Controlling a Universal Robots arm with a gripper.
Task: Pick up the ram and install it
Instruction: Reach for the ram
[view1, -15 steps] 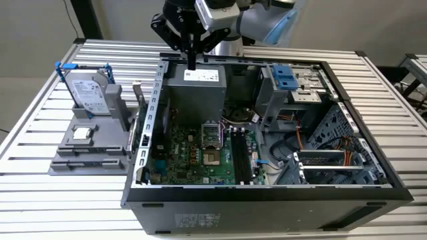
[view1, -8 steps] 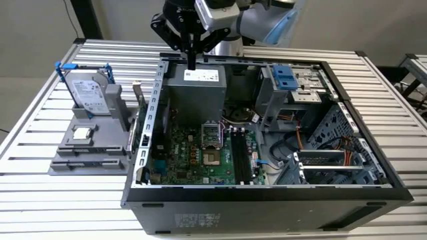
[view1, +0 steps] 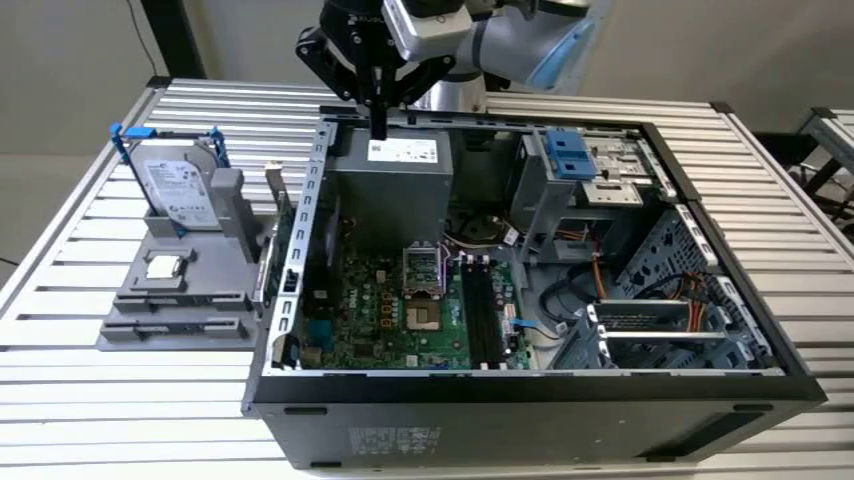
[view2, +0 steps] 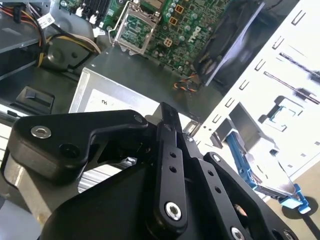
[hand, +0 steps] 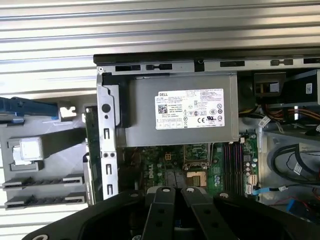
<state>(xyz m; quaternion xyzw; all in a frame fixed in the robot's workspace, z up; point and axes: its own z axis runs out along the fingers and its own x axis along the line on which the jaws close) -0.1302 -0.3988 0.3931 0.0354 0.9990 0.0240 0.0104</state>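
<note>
The ram (view1: 275, 196) is in the long dark slots at the front of the grey holder (view1: 174, 300), just outside the open computer case's wall; in the first wrist view these slots show at the lower left. My gripper (view1: 379, 133) hangs above the back of the case, over the power supply (view1: 394, 175), to the exterior view's right of the ram and apart from it. Its fingers are shut with nothing between them, as both wrist views show (hand: 175, 191) (view2: 167, 111). The motherboard's dark ram slots (view1: 481, 310) lie inside the case.
A silver hard drive (view1: 174, 185) with blue rails stands in the holder, and a small square processor chip (view1: 164, 265) lies in front of it. The case (view1: 534, 385) holds cables and a drive cage (view1: 587, 165). All rests on a slatted metal table (view1: 120, 400).
</note>
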